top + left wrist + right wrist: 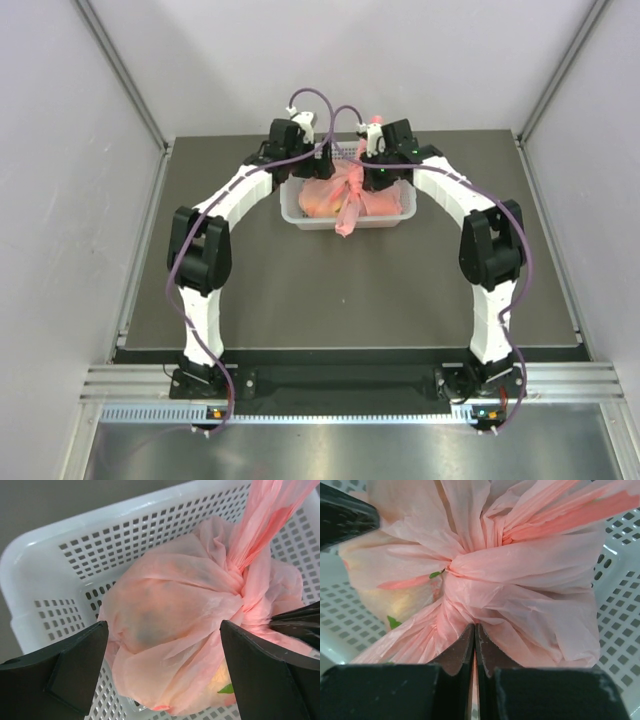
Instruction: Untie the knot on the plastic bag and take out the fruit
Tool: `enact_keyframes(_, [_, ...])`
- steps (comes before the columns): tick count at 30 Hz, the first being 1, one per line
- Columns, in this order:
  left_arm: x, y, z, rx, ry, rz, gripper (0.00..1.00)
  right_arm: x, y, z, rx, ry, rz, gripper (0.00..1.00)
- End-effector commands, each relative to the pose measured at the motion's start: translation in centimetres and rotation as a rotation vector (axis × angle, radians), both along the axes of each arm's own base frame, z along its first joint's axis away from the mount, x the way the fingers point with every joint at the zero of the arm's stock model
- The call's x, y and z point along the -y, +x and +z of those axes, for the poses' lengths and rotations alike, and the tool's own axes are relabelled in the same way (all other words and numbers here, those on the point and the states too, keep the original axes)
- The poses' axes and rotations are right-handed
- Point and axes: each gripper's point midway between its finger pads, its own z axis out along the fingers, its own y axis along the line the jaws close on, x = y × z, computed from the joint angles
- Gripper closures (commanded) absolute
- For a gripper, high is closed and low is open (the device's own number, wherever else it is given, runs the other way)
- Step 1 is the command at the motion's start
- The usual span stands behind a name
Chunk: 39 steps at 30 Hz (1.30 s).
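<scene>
Step in hand: untying, at its very start; the knot [465, 570] is tight and the plastic bag [352, 195] is closed.
Bag position: inside the white basket [290, 212] at the far middle of the table [300, 300], with one pink strip trailing over the near rim.
Right gripper [475, 632]: closed, with the jaws pressed together on a pinch of pink film just below the knot. Whether that film is a knot tail or the bag's wall cannot be told from this close view.
Left gripper [163, 635]: spread wide and holding nothing, its fingers either side of the bag's body.
Fruit [145, 630]: all inside the bag, seen only as dim dark and yellow shapes and a green leaf tip through the film.
Next move, judged: the pinched film needs a steady pull away from the knot, while the free gripper takes the opposite strip or pins the bag so that it does not simply lift.
Edges: the basket walls stand close round the bag, and the two grippers work near each other over the knot.
Open room: upward, and toward the near side of the table, well apart from the basket.
</scene>
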Motion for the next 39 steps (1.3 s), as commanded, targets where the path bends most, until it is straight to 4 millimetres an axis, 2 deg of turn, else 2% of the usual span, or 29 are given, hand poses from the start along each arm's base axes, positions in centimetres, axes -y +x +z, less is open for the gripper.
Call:
enact_keyframes(1, [1.6,0.9,1.5,0.077,-0.020,-0.086,0.02,-0.8,0.2,6.0,0.089,0.171,0.035,1.00])
enact_keyframes(3, [1.7,0.9,0.1,0.057,-0.010,-0.100,0.03,-0.9,0.1,6.2,0.081,0.198,0.037,1.00])
enact_keyframes(7, [3.0,0.4,-0.9,0.040,-0.052,-0.164,0.10,-1.3,-0.3,7.1,0.058,0.271,0.047,1.00])
enact_keyframes(12, [4.5,-0.5,-1.8,-0.001,-0.115,-0.234,0.36,-1.2,-0.3,7.4,0.056,0.314,0.034,1.00])
enact_keyframes(13, [4.6,-0.5,-2.2,-0.013,-0.115,-0.233,0.55,-1.1,-0.3,7.7,0.061,0.318,0.032,1.00])
enact_keyframes(14, [4.3,-0.5,-2.4,-0.020,-0.109,-0.223,0.68,-0.9,-0.3,7.5,0.058,0.318,0.026,1.00])
enact_keyframes(16, [4.1,-0.4,-2.6,-0.020,-0.096,-0.203,1.00,-0.6,-0.4,7.5,0.059,0.315,0.005,1.00])
enact_keyframes(18, [3.2,-0.2,-2.2,-0.007,-0.074,-0.165,1.00,0.0,-0.3,7.9,0.068,0.316,-0.031,1.00])
enact_keyframes(20, [2.2,-0.1,-1.0,0.024,-0.055,-0.133,1.00,1.5,0.0,7.4,0.071,0.291,-0.107,1.00])
enact_keyframes(21, [1.6,-0.2,-1.3,0.022,-0.044,-0.114,1.00,2.3,0.1,8.5,0.095,0.296,-0.151,1.00])
enact_keyframes(22, [0.9,-0.1,-1.2,0.029,-0.038,-0.095,1.00,4.0,0.4,7.5,0.104,0.248,-0.239,1.00])
enact_keyframes(23, [-0.1,0.0,-0.2,0.045,-0.045,-0.075,1.00,4.9,0.3,7.5,0.113,0.234,-0.284,1.00])
enact_keyframes(24, [-0.9,-0.1,-0.7,0.036,-0.042,-0.059,1.00,6.1,0.3,8.4,0.135,0.237,-0.334,1.00])
enact_keyframes(25, [-1.4,-0.2,-0.5,0.036,-0.046,-0.049,1.00,7.5,0.0,7.4,0.136,0.202,-0.398,1.00])
enact_keyframes(27, [-2.9,-0.2,-0.5,0.029,-0.046,-0.025,1.00,9.6,-0.3,8.0,0.157,0.193,-0.494,1.00])
enact_keyframes(28, [-3.2,-0.4,-0.3,0.028,-0.051,-0.026,1.00,10.7,-0.6,7.2,0.153,0.176,-0.534,1.00])
enact_keyframes(30, [-4.0,-0.5,-0.6,0.014,-0.063,-0.020,1.00,11.0,-0.8,7.8,0.177,0.177,-0.515,1.00])
enact_keyframes(32, [-3.8,-0.9,-0.2,0.020,-0.074,-0.036,1.00,8.7,-1.5,8.4,0.187,0.173,-0.369,0.84])
enact_keyframes(33, [-3.6,-1.0,-0.1,0.020,-0.088,-0.041,1.00,7.7,-1.6,8.0,0.175,0.157,-0.318,0.72])
enact_keyframes(34, [-3.4,-0.9,0.2,0.027,-0.097,-0.043,1.00,6.5,-1.5,9.1,0.192,0.165,-0.260,0.56])
enact_keyframes(36, [-3.0,-0.9,0.6,0.023,-0.120,-0.056,1.00,4.6,-1.9,8.8,0.195,0.132,-0.175,0.41])
enact_keyframes(37, [-2.9,-0.9,0.5,0.019,-0.127,-0.059,1.00,3.8,-1.9,9.5,0.205,0.143,-0.137,0.30])
enact_keyframes(39, [-2.6,-1.0,0.8,0.018,-0.140,-0.073,1.00,2.2,-1.8,9.4,0.223,0.128,-0.082,0.16])
